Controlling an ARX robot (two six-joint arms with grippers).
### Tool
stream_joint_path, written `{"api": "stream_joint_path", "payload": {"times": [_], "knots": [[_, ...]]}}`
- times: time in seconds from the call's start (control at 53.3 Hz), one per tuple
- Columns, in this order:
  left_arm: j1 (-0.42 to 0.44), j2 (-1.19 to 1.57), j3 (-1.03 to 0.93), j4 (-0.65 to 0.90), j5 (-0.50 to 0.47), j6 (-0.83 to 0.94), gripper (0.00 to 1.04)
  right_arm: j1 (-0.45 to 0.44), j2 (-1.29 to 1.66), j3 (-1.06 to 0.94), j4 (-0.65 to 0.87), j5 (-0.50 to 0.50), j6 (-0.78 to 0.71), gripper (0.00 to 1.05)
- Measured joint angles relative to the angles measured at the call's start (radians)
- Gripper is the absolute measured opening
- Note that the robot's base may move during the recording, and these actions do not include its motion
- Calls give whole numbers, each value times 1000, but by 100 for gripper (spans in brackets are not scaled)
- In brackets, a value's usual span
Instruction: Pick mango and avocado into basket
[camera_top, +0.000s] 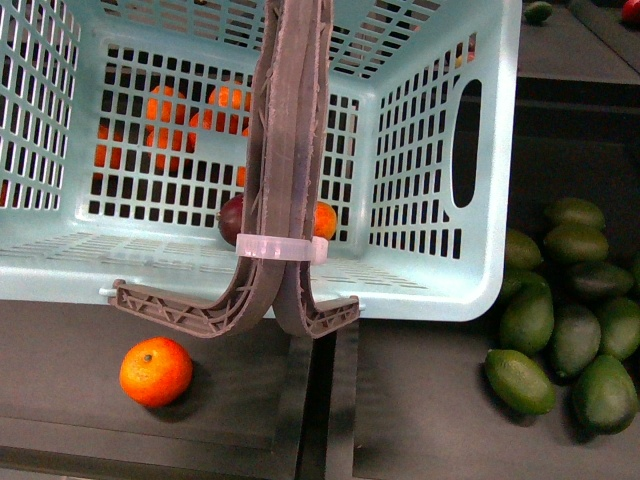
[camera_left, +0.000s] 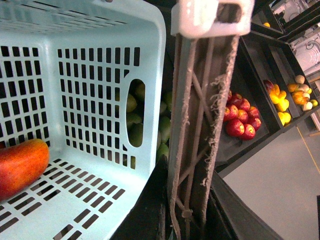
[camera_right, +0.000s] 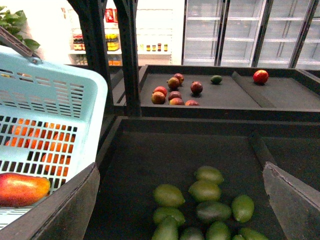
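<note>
The mango (camera_left: 20, 167) already lies on the floor of the basket (camera_top: 490, 150), partly hidden behind the upright handles (camera_top: 290, 120) in the front view, so the avocado is the step in hand. The right gripper (camera_right: 180, 167) hangs over the green heap (camera_top: 570, 320), at about 4 o'clock from the basket, its jaws spread wide and empty. I would single out the avocado (camera_right: 169, 195) on the basket's side of the heap, where bare bin floor lies beside it. Straddle its short width, descend past its widest part and close gently, because smooth skin may slip. The left gripper's jaws are closed on the basket's handles.
</note>
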Motion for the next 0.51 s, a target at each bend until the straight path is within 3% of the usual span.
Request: {"api": "stream_joint_path", "payload": {"times": [0.244, 0.338, 0.506], "knots": [[-10, 0, 0, 0, 36, -9, 12, 0, 0, 0, 0, 0, 0, 97], [-13, 0, 0, 0, 37, -11, 13, 22, 48, 15, -32, 93, 42, 97], [-12, 0, 0, 0, 23, -13, 12, -56, 360, 94, 158, 61, 101, 97]]}}
